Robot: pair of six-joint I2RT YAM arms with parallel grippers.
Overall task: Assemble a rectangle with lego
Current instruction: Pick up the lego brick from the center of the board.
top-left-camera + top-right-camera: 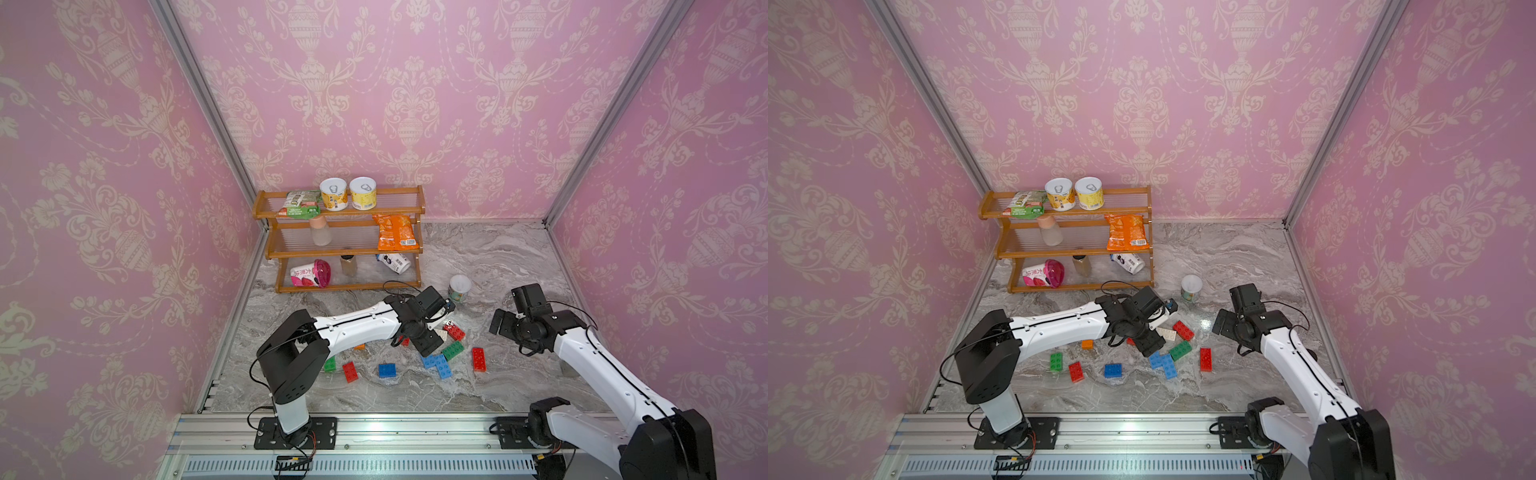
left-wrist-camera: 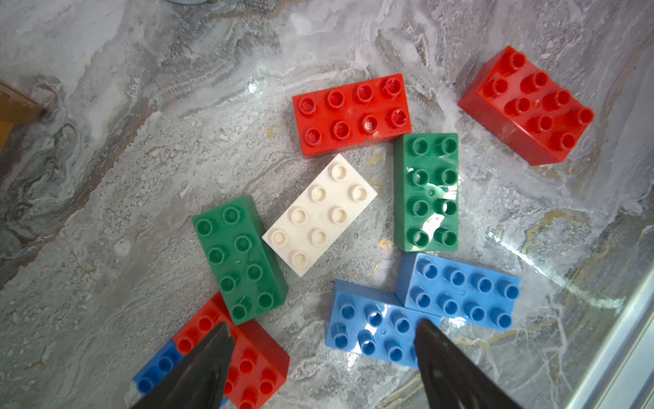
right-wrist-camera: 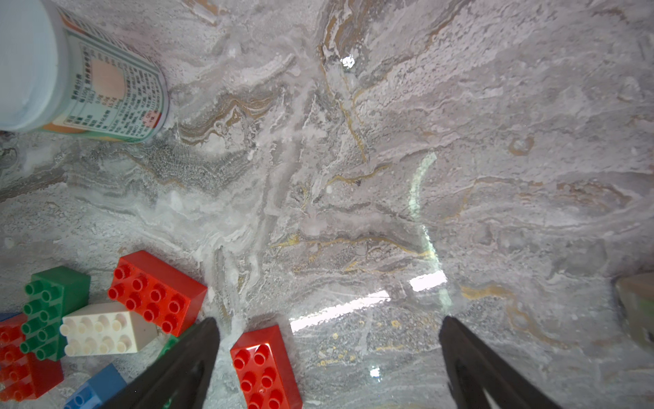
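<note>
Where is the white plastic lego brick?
In the left wrist view, the white plastic lego brick lies ahead of the left gripper, between two green bricks, near a red brick.

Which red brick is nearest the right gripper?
The red brick lying alone on the cluster's right, toward the right gripper; other reds sit in or left of the cluster.

Both tools pointed down, jaws held apart.
The left arm (image 1: 357, 322) is extended behind the left tool (image 2: 322, 324); the right arm (image 1: 602, 365) is bent behind the right tool (image 3: 329, 318).
</note>
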